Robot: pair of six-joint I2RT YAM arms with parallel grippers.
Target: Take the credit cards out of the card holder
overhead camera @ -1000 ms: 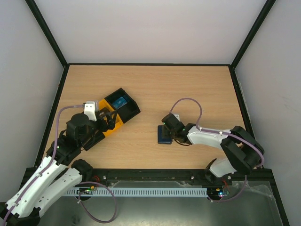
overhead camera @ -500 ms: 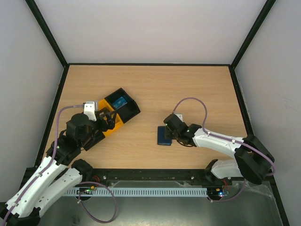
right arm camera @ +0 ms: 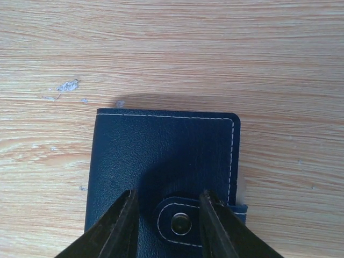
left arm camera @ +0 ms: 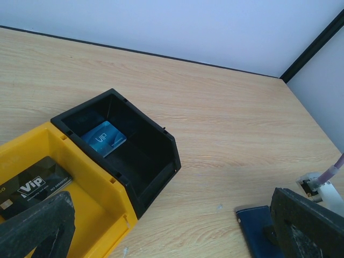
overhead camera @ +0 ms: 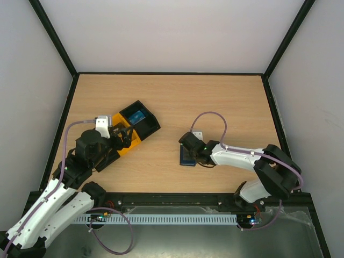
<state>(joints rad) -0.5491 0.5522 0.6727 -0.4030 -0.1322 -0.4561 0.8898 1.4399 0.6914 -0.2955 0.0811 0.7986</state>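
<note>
The card holder (overhead camera: 186,156) lies closed on the table, dark blue with white stitching and a snap tab. In the right wrist view it (right arm camera: 161,156) fills the middle. My right gripper (right arm camera: 169,196) hangs just above it, closing, one finger on each side of the tab; it also shows from above (overhead camera: 189,146). A blue card (left arm camera: 105,138) lies in the black tray (left arm camera: 161,148). A dark card marked VIP (left arm camera: 32,188) lies in the yellow tray (left arm camera: 80,177). My left gripper (left arm camera: 172,220) is open and empty over the yellow tray (overhead camera: 132,144). The white card is out of view.
The black tray (overhead camera: 151,124) and the yellow tray stand joined at the left of the table. The holder also shows at the lower right of the left wrist view (left arm camera: 255,226). Black frame rails and white walls bound the table.
My right gripper shifted slightly right, then back left over the card holder, and the right arm's elbow swung. The holder and the left arm have stayed put.
</note>
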